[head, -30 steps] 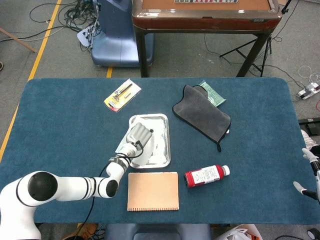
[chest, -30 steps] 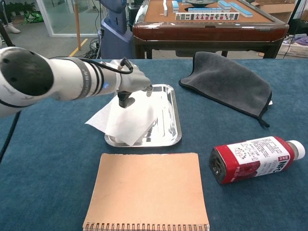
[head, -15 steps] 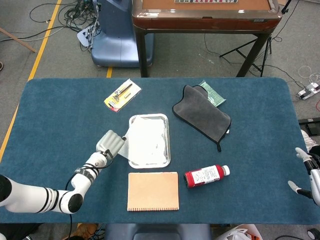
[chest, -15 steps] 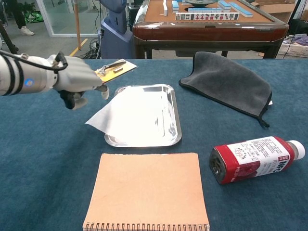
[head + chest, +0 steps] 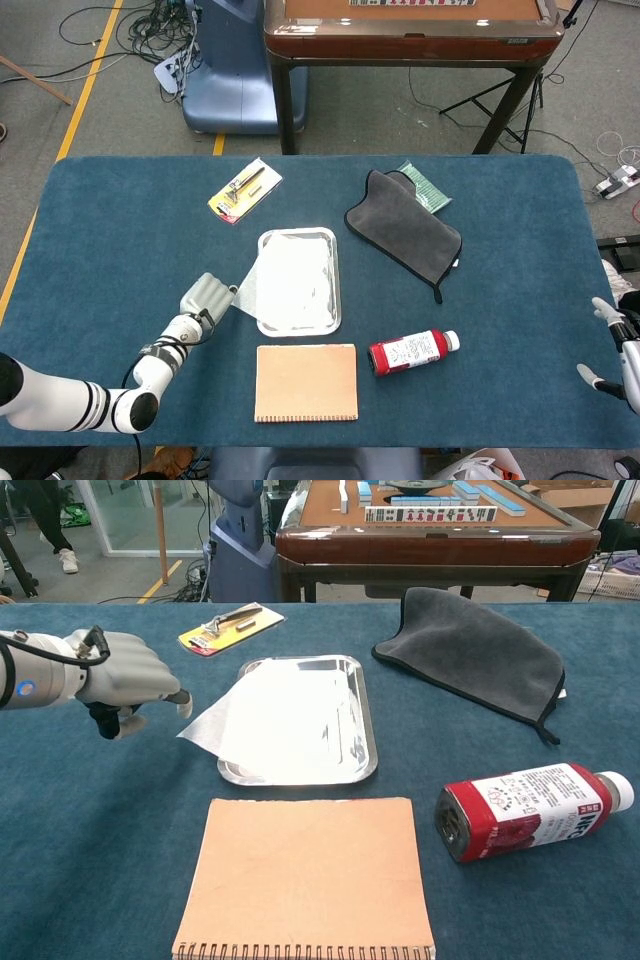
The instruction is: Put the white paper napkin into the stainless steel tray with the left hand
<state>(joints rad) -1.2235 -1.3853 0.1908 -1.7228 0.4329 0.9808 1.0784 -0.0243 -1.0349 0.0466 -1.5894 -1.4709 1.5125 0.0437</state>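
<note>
The white sheet (image 5: 285,723) lies spread over the steel tray (image 5: 366,765), apparently not yet done, my left hand (image 5: 125,683) beside it, curled and holding nothing.

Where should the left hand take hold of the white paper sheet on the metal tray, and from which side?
Probably pinch the white paper sheet at its corner hanging over the tray rim, coming from the left hand side. That corner lies free on the table; the rest lies flat inside the rim.
</note>
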